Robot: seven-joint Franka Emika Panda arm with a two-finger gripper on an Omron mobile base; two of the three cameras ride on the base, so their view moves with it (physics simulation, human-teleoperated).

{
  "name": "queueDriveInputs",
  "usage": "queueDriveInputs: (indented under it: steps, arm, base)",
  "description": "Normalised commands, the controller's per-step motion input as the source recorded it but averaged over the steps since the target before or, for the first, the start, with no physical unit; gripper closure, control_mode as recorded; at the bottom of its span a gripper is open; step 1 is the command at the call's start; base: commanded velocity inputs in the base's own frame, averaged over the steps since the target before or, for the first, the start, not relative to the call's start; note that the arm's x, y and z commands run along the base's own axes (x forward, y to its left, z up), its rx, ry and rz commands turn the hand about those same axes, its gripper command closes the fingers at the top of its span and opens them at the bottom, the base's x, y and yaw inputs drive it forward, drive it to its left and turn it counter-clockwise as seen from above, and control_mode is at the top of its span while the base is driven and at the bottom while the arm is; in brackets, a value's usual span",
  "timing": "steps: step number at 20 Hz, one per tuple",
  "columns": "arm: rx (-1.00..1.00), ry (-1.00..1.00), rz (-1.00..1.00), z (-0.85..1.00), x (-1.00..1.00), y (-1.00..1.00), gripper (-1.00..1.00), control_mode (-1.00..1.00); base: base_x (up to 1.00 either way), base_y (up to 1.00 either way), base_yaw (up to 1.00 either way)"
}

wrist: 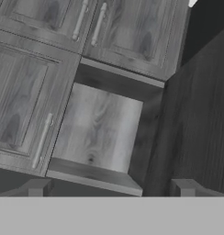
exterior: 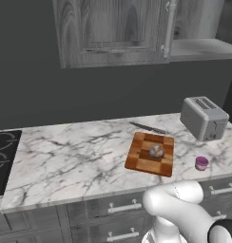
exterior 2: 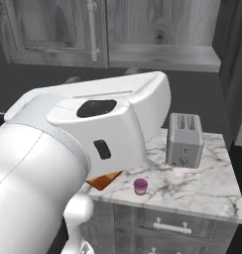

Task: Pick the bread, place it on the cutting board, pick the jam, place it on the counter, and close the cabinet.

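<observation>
The bread (exterior: 157, 152) lies on the checkered cutting board (exterior: 141, 156), whose corner (exterior 2: 105, 180) peeks out under my arm in the right base view. The pink-purple jam (exterior: 201, 163) (exterior 2: 140, 186) stands upright on the marble counter (exterior: 70, 156), right of the board and in front of the toaster. Above, the cabinet (exterior: 113, 28) has its right compartment (wrist: 100, 131) (exterior 2: 162, 54) open, and the shelf is bare. My gripper (wrist: 111, 188) is raised and faces that opening. It is open, the fingertips (wrist: 38, 187) wide apart with nothing between them.
A grey toaster (exterior: 203, 117) (exterior 2: 185, 140) sits at the counter's right end. A knife (exterior: 147, 127) lies behind the board. The black stovetop (exterior: 4, 156) is at the left. Shut doors with bar handles (wrist: 42, 140) flank the opening, and a dark wood panel (wrist: 196, 114) stands on its other side.
</observation>
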Motion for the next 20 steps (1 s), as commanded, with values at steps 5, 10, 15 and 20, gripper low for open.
queueDriveInputs:
  steps: [5, 10, 15, 20]
  arm:
    - [0.00, 0.00, 0.00, 0.00, 0.00, -0.34, -1.00, -1.00]
    - [0.00, 0.00, 0.00, 0.00, 0.00, -0.36, -1.00, -1.00]
    - [0.00, 0.00, 0.00, 0.00, 0.00, -0.35, -1.00, -1.00]
    - [0.00, 0.02, 0.00, 0.00, 0.00, -0.34, -1.00, -1.00]
  base:
    - [0.00, 0.00, 0.00]
    - [0.00, 0.00, 0.00]
    - [0.00, 0.00, 0.00]
    - [0.00, 0.00, 0.00]
